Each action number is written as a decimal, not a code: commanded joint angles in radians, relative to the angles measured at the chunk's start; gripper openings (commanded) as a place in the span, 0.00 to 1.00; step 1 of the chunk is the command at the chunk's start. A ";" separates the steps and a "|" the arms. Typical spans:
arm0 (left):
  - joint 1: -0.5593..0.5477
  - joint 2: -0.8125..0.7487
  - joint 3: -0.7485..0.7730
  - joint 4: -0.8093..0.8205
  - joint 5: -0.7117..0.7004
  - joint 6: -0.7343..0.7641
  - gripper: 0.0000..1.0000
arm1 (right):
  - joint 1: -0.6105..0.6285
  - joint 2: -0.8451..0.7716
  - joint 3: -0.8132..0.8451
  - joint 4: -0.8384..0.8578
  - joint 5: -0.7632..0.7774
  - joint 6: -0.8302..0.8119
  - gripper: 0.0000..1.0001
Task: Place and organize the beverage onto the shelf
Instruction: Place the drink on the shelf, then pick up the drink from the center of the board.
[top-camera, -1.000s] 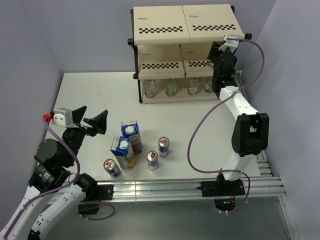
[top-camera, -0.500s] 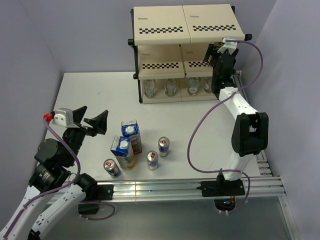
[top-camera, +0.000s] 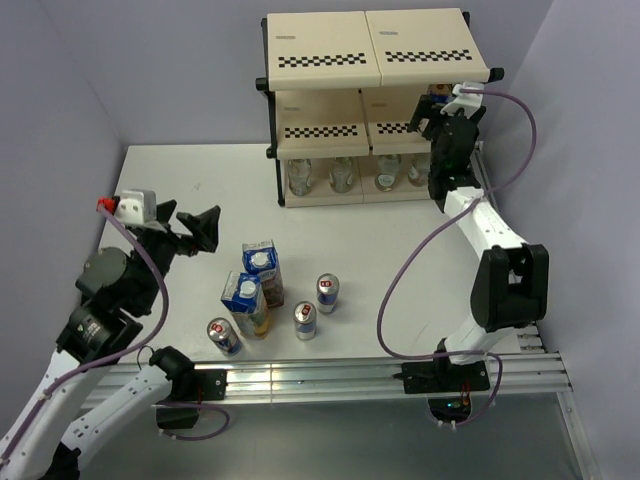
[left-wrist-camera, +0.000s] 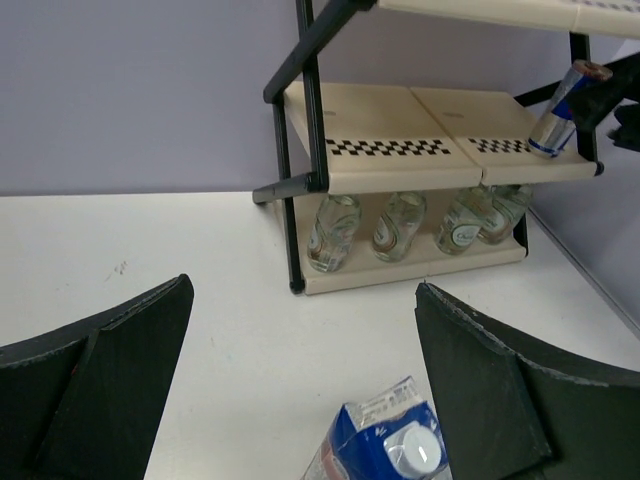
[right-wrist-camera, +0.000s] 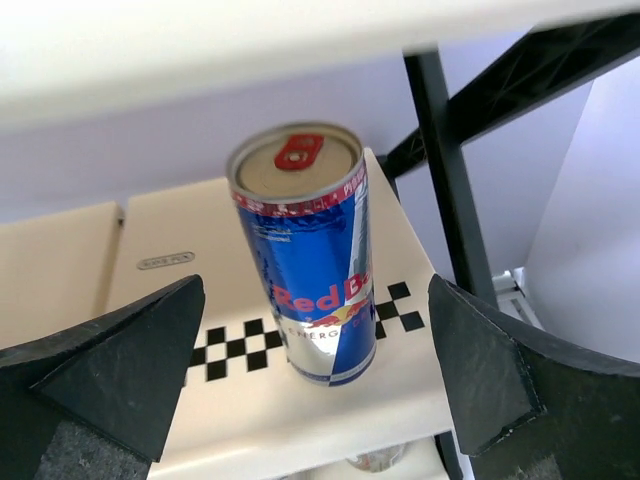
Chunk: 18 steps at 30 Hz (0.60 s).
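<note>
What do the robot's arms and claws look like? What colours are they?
The left arm and right arm have white links and chunky black joints. A thin purple cable loops along each. The left gripper and right gripper each have two black wedge-shaped fingers. A white block with a red tip sits by the left gripper.

Top: above, behind my arm bases (top-camera: 445, 378), looking down | left wrist: low, far, facing cream-beige black-framed three-tier shelf (left-wrist-camera: 420, 150) | right wrist: close at its middle board (right-wrist-camera: 100, 290) | all share it.

Can (right-wrist-camera: 315, 275) stands, perhaps tilted, on shelf (right-wrist-camera: 190, 230).
</note>
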 joint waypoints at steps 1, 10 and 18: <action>-0.003 0.091 0.160 -0.061 -0.048 -0.023 1.00 | -0.002 -0.097 -0.017 0.009 -0.021 0.022 1.00; -0.015 0.396 0.540 -0.306 0.145 -0.097 1.00 | 0.004 -0.348 -0.101 -0.315 -0.004 0.124 1.00; -0.334 0.512 0.544 -0.403 -0.087 -0.187 1.00 | 0.013 -0.661 -0.167 -0.675 -0.085 0.266 1.00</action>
